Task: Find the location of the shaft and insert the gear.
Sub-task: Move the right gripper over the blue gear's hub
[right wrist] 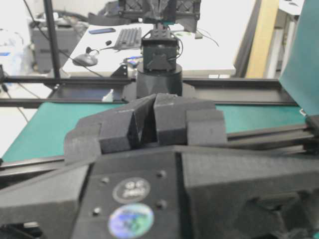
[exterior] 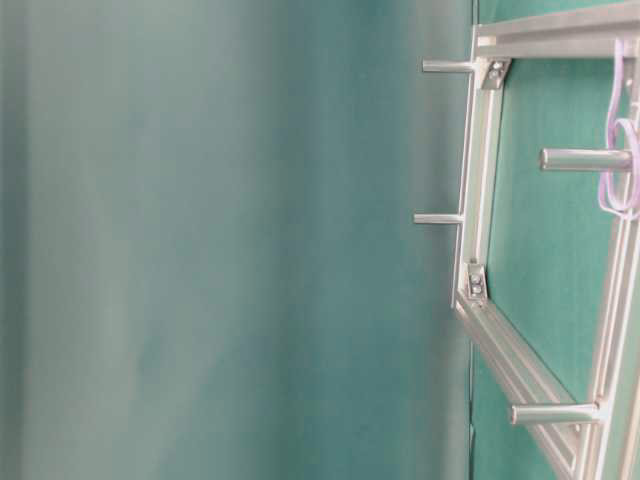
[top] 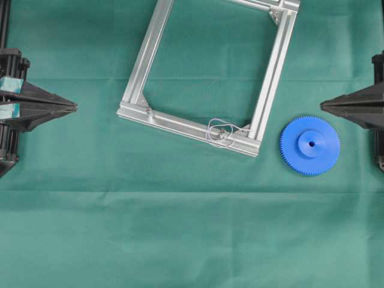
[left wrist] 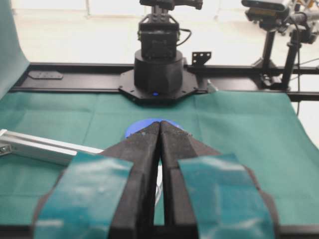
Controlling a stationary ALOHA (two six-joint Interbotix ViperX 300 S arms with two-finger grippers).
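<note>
- The left hand is a pair of long black tapered fingers with a rough foam-like face, pressed together tip to tip and holding nothing; strips of teal tape wrap the wider rear part of each finger.
- The right hand is the same black wedge shape; its fingers meet at a point and it is empty.
- The two hands point at each other from opposite edges of the surface, which is covered with a matte green cloth showing faint fold lines.
- The gear, a flat bright blue plastic disc with fine teeth round its rim, a raised round hub and a small centre hole, lies flat on the cloth near the right hand, just in front of and below its tips in the overhead view.
- Between the hands lies a rectangular frame of silver slotted aluminium bars, joined by small corner brackets.
- The shaft, a tiny silver metal pin with thin pale wire looped around it, stands on the frame's near bar, beside the gear and well apart from the left hand.
- In the table-level view several smooth round metal pins stick out of the frame.
</note>
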